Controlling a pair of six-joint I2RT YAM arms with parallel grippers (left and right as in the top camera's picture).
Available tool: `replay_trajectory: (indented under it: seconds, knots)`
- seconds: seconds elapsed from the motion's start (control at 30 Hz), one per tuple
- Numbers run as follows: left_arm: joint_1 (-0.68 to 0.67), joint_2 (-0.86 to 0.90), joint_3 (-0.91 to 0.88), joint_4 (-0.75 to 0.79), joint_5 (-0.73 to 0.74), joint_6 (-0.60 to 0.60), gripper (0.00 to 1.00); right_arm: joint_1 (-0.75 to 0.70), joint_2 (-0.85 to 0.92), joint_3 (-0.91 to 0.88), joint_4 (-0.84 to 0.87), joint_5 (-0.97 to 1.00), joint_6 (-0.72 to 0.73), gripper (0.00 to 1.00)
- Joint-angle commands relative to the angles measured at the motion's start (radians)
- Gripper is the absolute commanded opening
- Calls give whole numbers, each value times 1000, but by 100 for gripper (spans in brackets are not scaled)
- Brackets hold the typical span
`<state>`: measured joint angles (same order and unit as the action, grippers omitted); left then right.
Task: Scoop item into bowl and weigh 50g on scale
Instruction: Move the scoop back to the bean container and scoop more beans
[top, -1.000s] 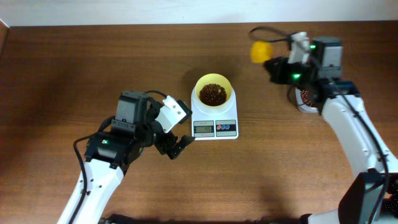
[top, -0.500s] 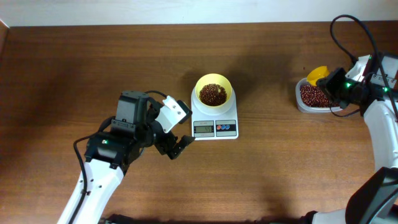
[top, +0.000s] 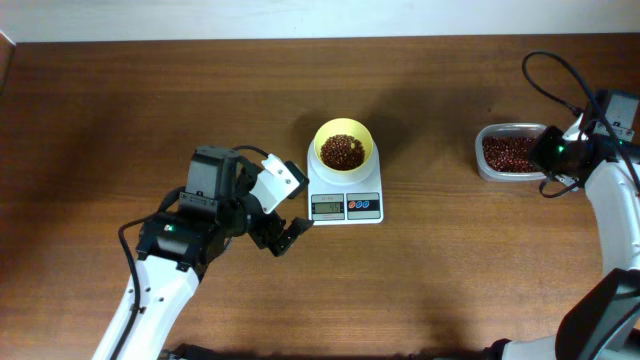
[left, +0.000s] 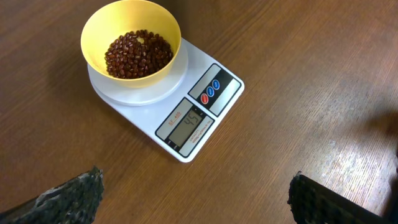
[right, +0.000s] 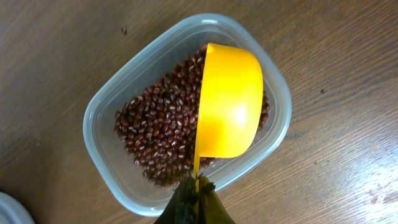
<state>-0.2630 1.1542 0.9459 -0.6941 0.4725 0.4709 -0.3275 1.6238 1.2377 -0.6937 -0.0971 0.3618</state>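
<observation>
The pale yellow bowl (top: 343, 147) (left: 131, 40) stands on the white scale (top: 345, 195) (left: 143, 102) and holds a layer of red-brown beans (left: 138, 55). The scale's display reads 45. My left gripper (top: 290, 215) (left: 194, 186) stands open just left of the scale, nothing between its fingers. At the far right my right gripper (top: 553, 152) (right: 196, 186) is shut on the thin handle of a yellow scoop (right: 227, 99). The scoop is turned on its side over the beans (right: 155, 124) in the clear tub (top: 485, 160) (right: 99, 124). The overhead view does not show the scoop.
A black cable (top: 545, 70) loops above the right arm near the tub. The brown wooden table (top: 150, 100) ends at a pale wall along the back. The left arm's body lies at the front left.
The right arm swung the yellow scoop from behind the bowl over to the tub at the far right. The left arm, bowl and scale stayed put.
</observation>
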Motion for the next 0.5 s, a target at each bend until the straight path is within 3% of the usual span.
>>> replay_trajectory:
  seconds: [0.0,0.23,0.47]
  knots:
    - [3,2,-7,2,18,-10,99,24,-13,-2,32,27,-18,4]
    - [3,2,-7,2,18,-10,99,126,39,-3,68,28,-14,4]
    - [3,2,-7,1,18,-10,99,132,63,-3,27,64,-2,4]
